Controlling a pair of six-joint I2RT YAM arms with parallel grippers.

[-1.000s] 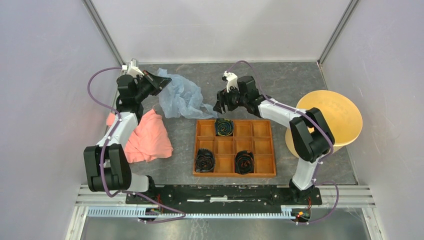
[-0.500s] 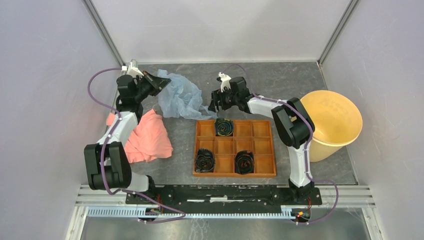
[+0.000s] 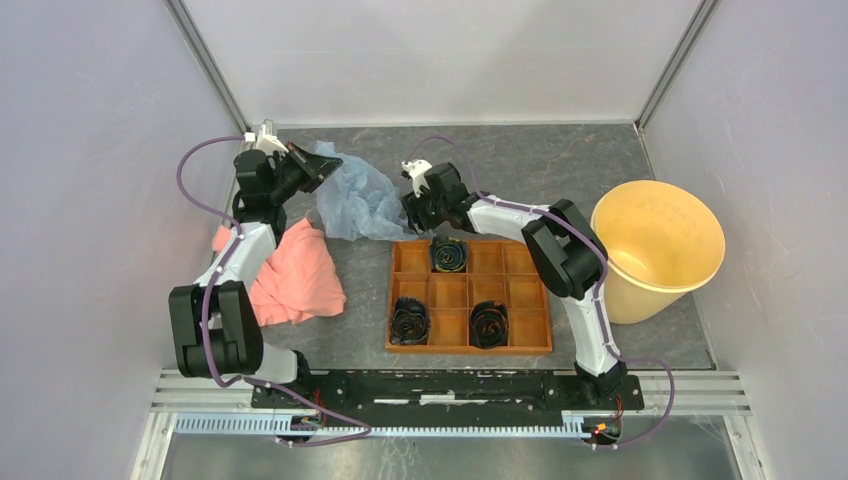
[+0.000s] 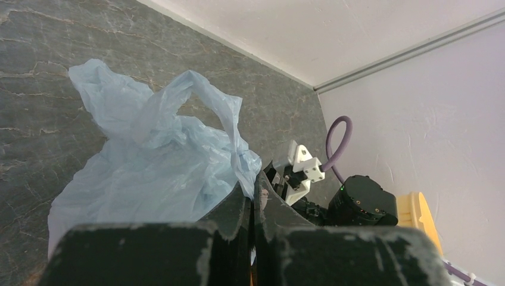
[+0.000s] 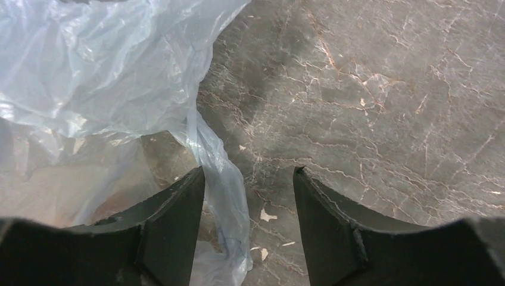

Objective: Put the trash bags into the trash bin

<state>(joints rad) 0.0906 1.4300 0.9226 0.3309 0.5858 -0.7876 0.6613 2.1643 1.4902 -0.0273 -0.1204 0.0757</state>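
Right pincer spread, trash bag strand lying between.

The right gripper has travelled left to the bag's right edge; a bag strand now lies between its open jaws.

You had thin, crinkled, glossy plastic film in the trash bag, a matt, veined stone-look surface, a smooth plastic trash bin, and soft matt cloth.

bag behind tray, bin right
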